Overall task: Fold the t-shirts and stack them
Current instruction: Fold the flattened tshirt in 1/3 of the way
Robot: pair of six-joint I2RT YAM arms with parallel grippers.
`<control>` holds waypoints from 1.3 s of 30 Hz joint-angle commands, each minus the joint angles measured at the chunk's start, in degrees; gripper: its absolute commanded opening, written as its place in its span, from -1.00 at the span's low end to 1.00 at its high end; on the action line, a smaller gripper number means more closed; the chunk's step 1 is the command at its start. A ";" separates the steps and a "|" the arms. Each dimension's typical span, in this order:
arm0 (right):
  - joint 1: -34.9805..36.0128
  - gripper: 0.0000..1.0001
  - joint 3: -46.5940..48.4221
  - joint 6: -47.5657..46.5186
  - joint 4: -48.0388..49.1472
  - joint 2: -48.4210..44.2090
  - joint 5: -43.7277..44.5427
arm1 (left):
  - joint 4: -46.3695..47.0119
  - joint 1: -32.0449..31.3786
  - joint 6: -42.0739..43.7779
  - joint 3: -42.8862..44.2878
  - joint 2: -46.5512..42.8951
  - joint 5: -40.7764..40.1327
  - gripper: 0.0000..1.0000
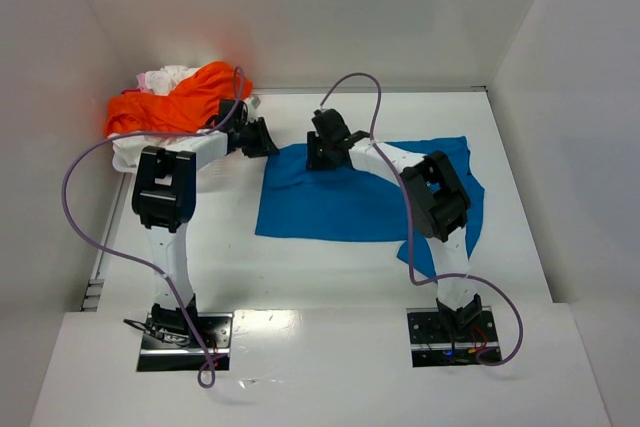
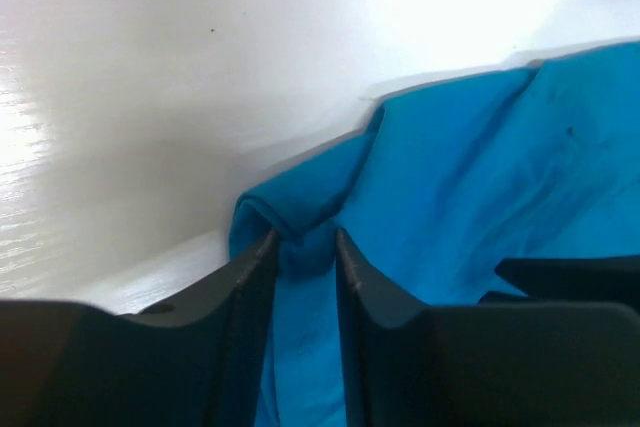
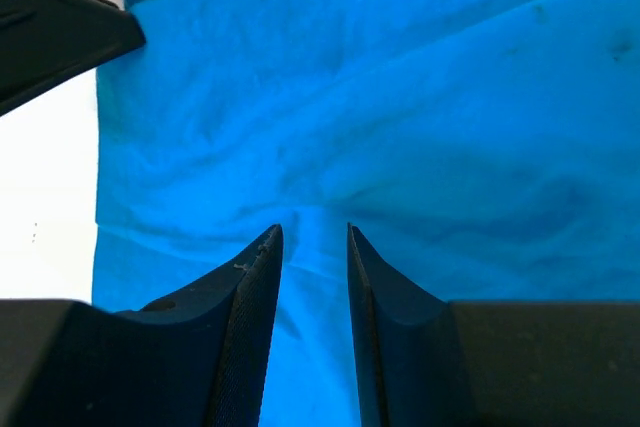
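A bright blue t-shirt (image 1: 350, 202) lies spread flat in the middle of the white table. My left gripper (image 1: 262, 139) is at its far left corner. In the left wrist view (image 2: 305, 237) its jaws are closing on a bunched fold of the blue cloth (image 2: 480, 167). My right gripper (image 1: 320, 155) is on the shirt's far edge, just right of the left one. In the right wrist view (image 3: 314, 232) its jaws are part open over the blue cloth (image 3: 420, 97), with wrinkles running across it. A bright orange t-shirt (image 1: 170, 107) lies crumpled on white and pinkish shirts (image 1: 165, 77) at the back left.
White walls (image 1: 560, 57) close in the table at the back and both sides. Purple cables (image 1: 85, 172) loop over both arms. The left gripper's dark finger (image 3: 50, 27) shows in the top left of the right wrist view. The shirt pile sits just behind the left arm.
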 commanded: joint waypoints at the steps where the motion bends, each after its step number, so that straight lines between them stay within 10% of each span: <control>1: 0.50 -0.24 3.13 -0.51 0.98 0.11 -0.10 | 1.61 0.28 0.50 2.28 1.48 -0.01 -0.31; 12: 1.02 -0.34 3.13 -0.51 1.51 2.48 -1.16 | 1.61 0.28 -1.16 3.52 2.55 -4.39 -1.00; 27: 1.02 -0.86 1.37 -0.51 0.98 3.54 -1.16 | 6.09 3.88 -0.56 4.04 -0.09 -4.23 -0.78; 33: 1.55 -0.01 1.98 -1.04 0.98 3.54 -1.16 | 6.09 3.88 -0.02 4.04 -0.09 -2.21 -0.57; 39: 1.55 0.36 5.49 -2.35 -0.16 4.86 1.30 | 6.09 3.88 -0.02 4.04 -0.09 -2.21 -0.49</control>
